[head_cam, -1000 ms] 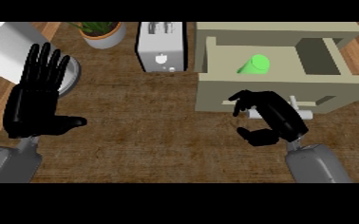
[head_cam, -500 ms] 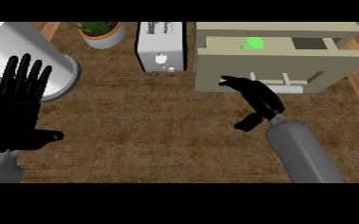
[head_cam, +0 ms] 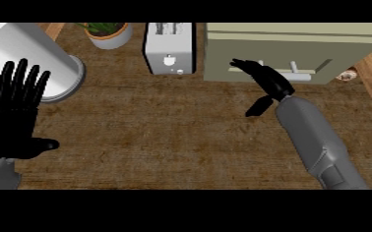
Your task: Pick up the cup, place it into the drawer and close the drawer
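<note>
Counted on the brown wood-grain tabletop [head_cam: 167,128]: one drawer unit [head_cam: 283,49] at upper right, its front flush and shut; one pale handle [head_cam: 291,72] across that front; one white toaster [head_cam: 169,54] just left of the unit; one potted plant [head_cam: 109,33] at the upper edge, left of the toaster; one large grey cylinder [head_cam: 40,61] at far left; one small round brownish thing [head_cam: 348,74] at the right edge beside the unit, too small to make out. No cup on view anywhere on the tabletop, so presumably inside the shut drawer, though cannot tell. Two hands, two grey forearms. Right hand [head_cam: 265,81] stretched up and leftward from the lower right, forearm slanting across the tabletop, fingers straight and extended toward the drawer front, tips just past the handle's left end; contact cannot be told. Thumb hanging down and away from the fingers, holding nothing. Left hand [head_cam: 22,113] at the left edge, flat and open, fingers straight and spread upward, thumb out to the right, overlapping the lower side of the grey cylinder, holding nothing, resting.
</note>
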You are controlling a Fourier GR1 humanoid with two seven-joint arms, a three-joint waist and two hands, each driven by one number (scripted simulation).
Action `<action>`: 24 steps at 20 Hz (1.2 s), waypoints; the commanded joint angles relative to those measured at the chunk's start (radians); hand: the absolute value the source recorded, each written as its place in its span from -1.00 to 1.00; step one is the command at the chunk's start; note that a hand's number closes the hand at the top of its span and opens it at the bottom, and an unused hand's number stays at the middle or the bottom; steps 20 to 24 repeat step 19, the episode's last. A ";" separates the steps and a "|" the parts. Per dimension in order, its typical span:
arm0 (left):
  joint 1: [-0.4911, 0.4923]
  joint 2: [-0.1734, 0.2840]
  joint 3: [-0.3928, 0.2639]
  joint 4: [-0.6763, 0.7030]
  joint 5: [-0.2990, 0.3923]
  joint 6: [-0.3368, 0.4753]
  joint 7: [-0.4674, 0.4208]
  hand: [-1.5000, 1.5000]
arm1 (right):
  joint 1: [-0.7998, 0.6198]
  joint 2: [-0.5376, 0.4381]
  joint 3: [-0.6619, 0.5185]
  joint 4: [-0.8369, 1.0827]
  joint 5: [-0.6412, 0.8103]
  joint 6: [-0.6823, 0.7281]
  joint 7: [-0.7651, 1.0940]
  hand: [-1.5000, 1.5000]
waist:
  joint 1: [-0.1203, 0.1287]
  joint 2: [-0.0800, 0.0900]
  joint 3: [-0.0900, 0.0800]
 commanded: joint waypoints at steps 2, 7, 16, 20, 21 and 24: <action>0.011 -0.030 -0.013 0.025 -0.033 -0.046 -0.033 -1.00 | -0.174 -0.044 -0.063 0.215 -0.007 0.035 -0.018 -1.00 | 0.024 0.017 0.004; -0.047 -0.029 0.001 0.066 -0.029 -0.041 -0.002 -1.00 | -0.227 -0.106 -0.083 0.305 0.000 0.044 -0.075 -1.00 | 0.036 0.026 0.005; -0.043 -0.040 -0.002 0.088 -0.059 -0.068 -0.033 -1.00 | -0.282 -0.170 -0.118 0.363 -0.019 0.069 -0.104 -1.00 | 0.059 0.037 0.005; -0.055 -0.034 -0.002 0.047 -0.063 -0.049 -0.013 -1.00 | -0.274 -0.168 -0.115 0.378 -0.012 0.053 -0.124 -1.00 | 0.058 0.031 0.006; -0.055 -0.034 -0.002 0.047 -0.063 -0.049 -0.013 -1.00 | -0.274 -0.168 -0.115 0.378 -0.012 0.053 -0.124 -1.00 | 0.058 0.031 0.006; -0.055 -0.034 -0.002 0.047 -0.063 -0.049 -0.013 -1.00 | -0.274 -0.168 -0.115 0.378 -0.012 0.053 -0.124 -1.00 | 0.058 0.031 0.006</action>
